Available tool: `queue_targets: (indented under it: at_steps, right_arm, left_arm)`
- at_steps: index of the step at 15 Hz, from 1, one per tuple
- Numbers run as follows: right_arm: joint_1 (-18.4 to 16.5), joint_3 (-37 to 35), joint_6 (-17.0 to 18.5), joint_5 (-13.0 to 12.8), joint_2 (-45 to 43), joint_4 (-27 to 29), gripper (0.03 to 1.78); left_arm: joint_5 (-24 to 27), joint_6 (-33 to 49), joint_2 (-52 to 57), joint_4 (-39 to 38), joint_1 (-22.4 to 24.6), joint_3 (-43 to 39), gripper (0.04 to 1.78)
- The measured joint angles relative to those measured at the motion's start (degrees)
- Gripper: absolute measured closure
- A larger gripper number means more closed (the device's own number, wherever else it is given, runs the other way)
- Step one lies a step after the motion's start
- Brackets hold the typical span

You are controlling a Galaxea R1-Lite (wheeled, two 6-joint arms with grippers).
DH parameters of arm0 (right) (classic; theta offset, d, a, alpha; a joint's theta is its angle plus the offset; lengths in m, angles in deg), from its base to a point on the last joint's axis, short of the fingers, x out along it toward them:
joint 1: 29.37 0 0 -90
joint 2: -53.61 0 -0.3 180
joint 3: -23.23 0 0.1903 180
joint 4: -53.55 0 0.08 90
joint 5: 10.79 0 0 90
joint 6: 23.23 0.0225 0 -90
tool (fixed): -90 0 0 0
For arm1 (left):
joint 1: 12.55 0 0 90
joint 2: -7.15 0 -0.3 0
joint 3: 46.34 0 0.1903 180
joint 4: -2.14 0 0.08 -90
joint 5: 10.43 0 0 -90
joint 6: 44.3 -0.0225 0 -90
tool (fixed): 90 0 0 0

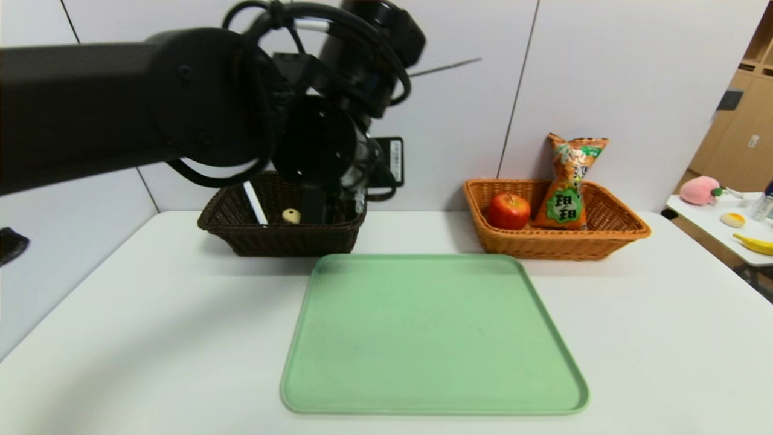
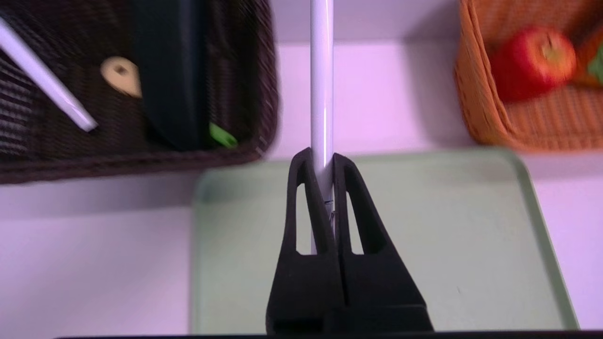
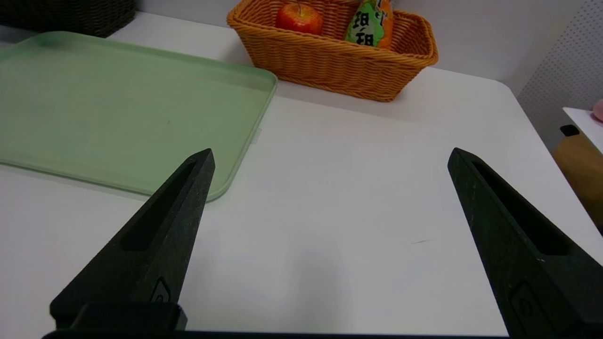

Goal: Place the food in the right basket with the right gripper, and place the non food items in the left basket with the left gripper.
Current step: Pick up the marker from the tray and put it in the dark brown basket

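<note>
My left gripper (image 2: 321, 153) is shut on a slim white pen (image 2: 321, 70), held high over the far edge of the green tray (image 2: 447, 235), just right of the dark brown left basket (image 2: 141, 162). That basket holds another white pen (image 1: 254, 202), a beige round piece (image 1: 291, 215) and a black item (image 2: 169, 70). The orange right basket (image 1: 561, 244) holds a red apple (image 1: 508, 211) and an orange snack bag (image 1: 567, 187). My right gripper (image 3: 330, 153) stands open and empty over bare table right of the tray, out of the head view.
The green tray (image 1: 432, 332) lies bare at the table's middle. My raised left arm (image 1: 151, 103) blocks the upper left of the head view. A side table (image 1: 724, 232) at far right carries a pink plush and a banana (image 1: 755, 243). A wall runs behind both baskets.
</note>
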Motion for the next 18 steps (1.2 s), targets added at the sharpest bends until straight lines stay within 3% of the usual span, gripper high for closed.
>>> queue_targets:
  at_steps: [3, 5, 7, 10, 12, 18]
  right_arm:
    - [0.0, -0.1, -0.1, 0.5, 0.0, -0.1, 0.1]
    - [0.0, -0.1, -0.2, 0.7, 0.0, 0.2, 0.1]
    - [0.0, -0.1, -0.1, 0.6, 0.0, 0.2, 0.1]
    - [-0.1, -0.2, -0.1, 0.5, 0.0, -0.3, 0.1]
    - [0.0, -0.2, -0.1, 0.3, 0.0, -0.1, 0.1]
    - [0.0, -0.4, -0.2, 0.4, 0.0, 0.4, 0.1]
  left_arm:
    - [-0.1, -9.1, 3.1, -16.0, 5.5, -7.0, 1.77]
    - [0.3, -15.6, 4.4, -28.1, 8.8, -16.1, 1.77]
    - [2.4, -21.2, 4.7, -40.5, 12.5, -26.5, 1.77]
    - [5.6, -27.0, 2.0, -57.2, 20.0, -34.0, 1.77]
    - [8.4, -27.7, -0.6, -63.0, 23.0, -35.7, 1.77]
    - [11.1, -27.9, -7.0, -65.6, 27.0, -36.4, 1.77]
